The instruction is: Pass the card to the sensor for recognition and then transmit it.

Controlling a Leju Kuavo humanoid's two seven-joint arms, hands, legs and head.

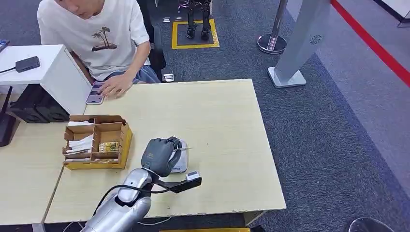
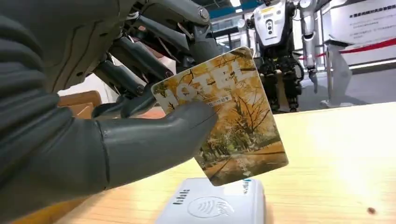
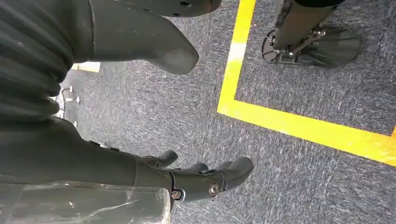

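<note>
A: So, starting big: the table (image 1: pixel 227 125) is wide, but a person (image 1: pixel 96 34) sits at its far edge, one hand on a phone (image 1: pixel 95 93). If the hand-over goes that way, a fast reach could clip them.

B: And the cardboard organiser (image 1: pixel 96 141) sits just beside the left hand (image 1: pixel 161 155). A sideways swing could knock it.

A: The right hand (image 3: pixel 205 179) hangs over the carpet, fingers loosely apart, holding nothing.

B: Main worry is the grip. The left hand pinches the card (image 2: pixel 226 114) between thumb and fingers, tilted, just above the white sensor (image 2: pixel 212 205). The thumb lies across only one edge, so I'd guess it could pivot or slip out.

A: And tilted like that, the read might fail.
</note>
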